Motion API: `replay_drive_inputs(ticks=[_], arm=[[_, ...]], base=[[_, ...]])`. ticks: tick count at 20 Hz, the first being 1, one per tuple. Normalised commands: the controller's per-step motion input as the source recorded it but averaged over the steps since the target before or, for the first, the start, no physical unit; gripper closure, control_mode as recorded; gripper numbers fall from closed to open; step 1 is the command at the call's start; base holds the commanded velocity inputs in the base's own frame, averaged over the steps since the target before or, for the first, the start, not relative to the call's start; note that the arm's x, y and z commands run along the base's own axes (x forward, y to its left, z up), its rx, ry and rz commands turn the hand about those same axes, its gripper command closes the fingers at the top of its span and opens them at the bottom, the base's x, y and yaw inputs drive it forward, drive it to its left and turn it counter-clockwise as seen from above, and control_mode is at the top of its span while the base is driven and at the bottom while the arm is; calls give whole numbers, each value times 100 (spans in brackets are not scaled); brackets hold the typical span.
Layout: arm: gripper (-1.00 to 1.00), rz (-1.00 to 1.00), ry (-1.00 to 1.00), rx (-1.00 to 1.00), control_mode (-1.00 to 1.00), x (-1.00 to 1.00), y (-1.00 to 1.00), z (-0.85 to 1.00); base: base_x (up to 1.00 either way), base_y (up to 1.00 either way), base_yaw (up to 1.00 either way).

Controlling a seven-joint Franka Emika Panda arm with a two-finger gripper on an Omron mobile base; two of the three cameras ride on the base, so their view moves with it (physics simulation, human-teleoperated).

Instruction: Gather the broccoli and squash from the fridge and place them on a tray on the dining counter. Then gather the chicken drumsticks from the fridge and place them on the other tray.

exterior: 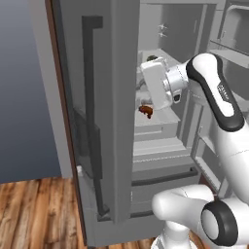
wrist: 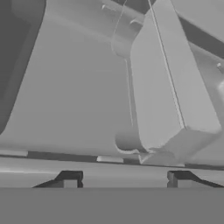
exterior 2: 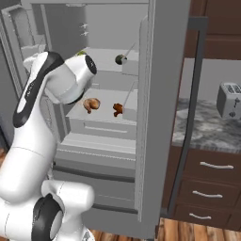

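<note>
A: What's on the left?
B: Fridge (exterior: 112, 121) w/ doors swung open; near door has a dark vertical bar handle (exterior: 92, 116). Wood floor (exterior: 34, 214) below.

A: And inside?
B: White arm (exterior 2: 42, 94) reaches toward the inner side of the left door. Two chicken drumsticks (exterior 2: 92, 104) lie on a middle shelf, apart from each other: a tan one just beside the arm's wrist, a darker orange-brown one further right. One shelf up sits a small dark-green round item (exterior 2: 120, 59), too small to name.

A: Gripper?
B: Gripper (wrist: 124, 179) tips show in hand view, spaced apart w/ nothing visible between them; grey fridge-interior surfaces ahead. It's not gripping anything.

A: Far right?
B: Stone counter (exterior 2: 207, 127) w/ a toaster (exterior 2: 229, 100), brown drawers under it.
</note>
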Motion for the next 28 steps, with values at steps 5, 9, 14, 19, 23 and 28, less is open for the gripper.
replay_drive_inputs(ticks=[5, 9, 14, 19, 23, 28], arm=[[-100, 11, 0, 0, -100, -25, 85, -15], [-100, 8, 0, 0, -100, -21, 85, -9], [-100, 4, 0, 0, -100, -8, 82, 0], [-100, 0, 0, 0, -100, -21, 54, 0], [-100, 0, -10, 0, -100, -69, -17, 9], [-100, -1, -17, -11, -100, -69, -70, 11]], base=[[0, 0, 0], [0, 0, 0], [0, 0, 0], [0, 0, 0], [0, 0, 0], [0, 0, 0]])
